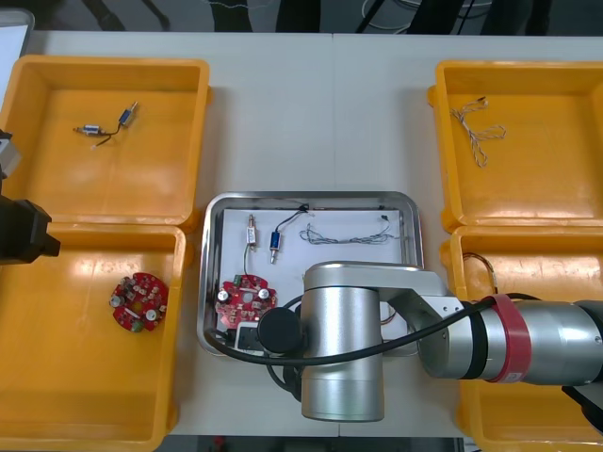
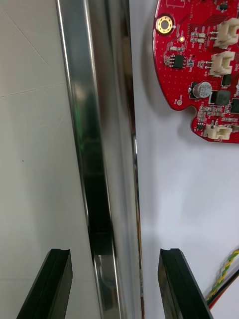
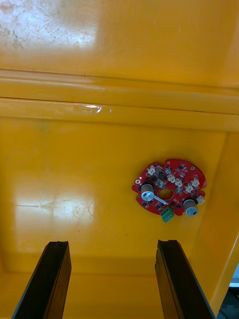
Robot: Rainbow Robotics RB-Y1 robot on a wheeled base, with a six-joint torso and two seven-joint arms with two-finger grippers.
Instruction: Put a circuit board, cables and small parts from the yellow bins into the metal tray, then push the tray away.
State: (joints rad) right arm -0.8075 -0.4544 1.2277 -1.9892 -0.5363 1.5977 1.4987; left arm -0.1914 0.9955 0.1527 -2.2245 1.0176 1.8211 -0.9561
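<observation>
The metal tray (image 1: 213,282), white inside, lies mid-table. It holds a round red circuit board (image 1: 247,298), two small metal parts (image 1: 252,232), a twisted cable (image 1: 344,233) and a black cable (image 1: 303,205). My right arm (image 1: 344,339) reaches across the tray's near right corner. In the right wrist view, my right gripper (image 2: 114,286) is open, straddling the tray's shiny rim (image 2: 94,149). One finger is over the table, the other inside near the board (image 2: 204,65) and a red and yellow cable (image 2: 226,279). My left gripper (image 3: 112,281) is open above a bin, left of its circuit board (image 3: 169,187).
The near left yellow bin (image 1: 57,414) holds another circuit board (image 1: 139,301). The far left bin (image 1: 38,179) has small metal parts (image 1: 91,131). A cable (image 1: 478,132) lies in the far right bin (image 1: 565,198). My left arm (image 1: 24,231) sits at the left edge.
</observation>
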